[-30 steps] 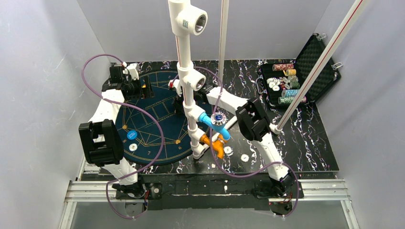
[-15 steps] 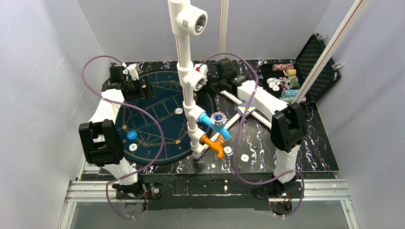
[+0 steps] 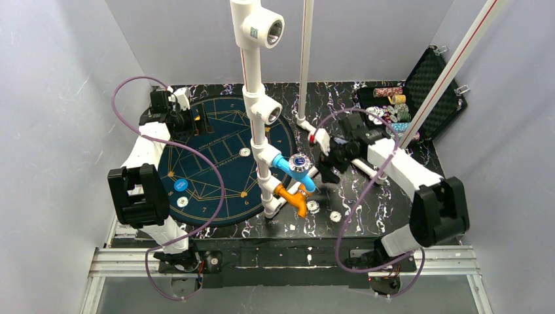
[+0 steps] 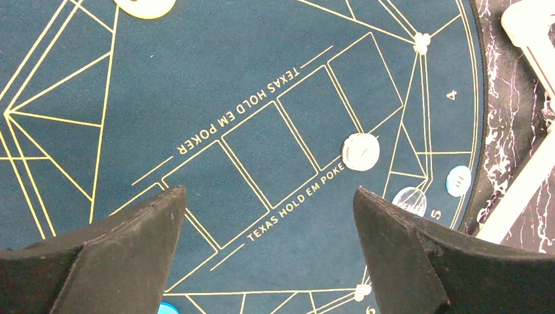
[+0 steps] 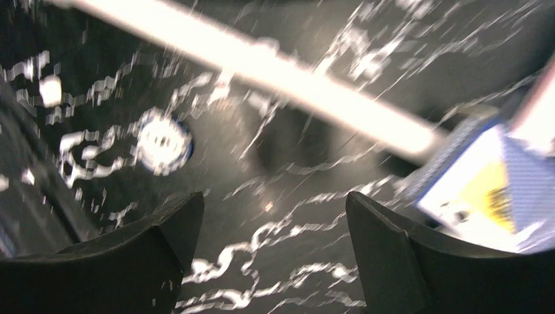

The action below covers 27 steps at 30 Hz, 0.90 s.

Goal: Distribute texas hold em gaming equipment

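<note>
Top external: our right gripper [image 3: 328, 165], spread and empty, is now off the mat [image 3: 209, 171], so we count that chip [image 3: 245, 152] dealt; left gripper [image 4: 268, 196] spread.

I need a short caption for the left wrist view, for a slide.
Open left gripper above the blue poker mat, with a white chip lying on the mat.

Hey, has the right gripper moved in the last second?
Yes. The right gripper has swung right, away from the round blue mat, toward the open chip case.
</note>
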Each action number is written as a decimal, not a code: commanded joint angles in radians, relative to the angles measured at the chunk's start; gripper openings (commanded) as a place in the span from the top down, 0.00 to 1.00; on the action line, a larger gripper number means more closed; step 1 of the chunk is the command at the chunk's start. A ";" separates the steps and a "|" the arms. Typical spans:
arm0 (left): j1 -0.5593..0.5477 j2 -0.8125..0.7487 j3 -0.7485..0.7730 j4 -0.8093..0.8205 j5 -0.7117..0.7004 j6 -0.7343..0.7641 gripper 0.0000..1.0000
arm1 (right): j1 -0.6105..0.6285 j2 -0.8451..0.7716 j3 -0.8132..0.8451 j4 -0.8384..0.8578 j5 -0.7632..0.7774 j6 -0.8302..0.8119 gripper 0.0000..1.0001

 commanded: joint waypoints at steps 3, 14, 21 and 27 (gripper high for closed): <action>0.008 -0.053 0.013 -0.009 0.002 0.001 0.01 | 0.028 -0.189 -0.280 -0.087 0.159 -0.161 0.13; 0.007 -0.042 -0.012 0.002 0.016 -0.021 0.01 | 0.262 -0.277 -0.436 0.001 0.315 -0.059 0.12; 0.007 -0.050 -0.016 0.001 0.014 -0.029 0.01 | 0.356 -0.283 -0.474 0.059 0.371 -0.016 0.11; 0.008 -0.047 -0.004 0.000 0.020 -0.041 0.01 | 0.388 -0.263 -0.497 0.083 0.379 -0.012 0.12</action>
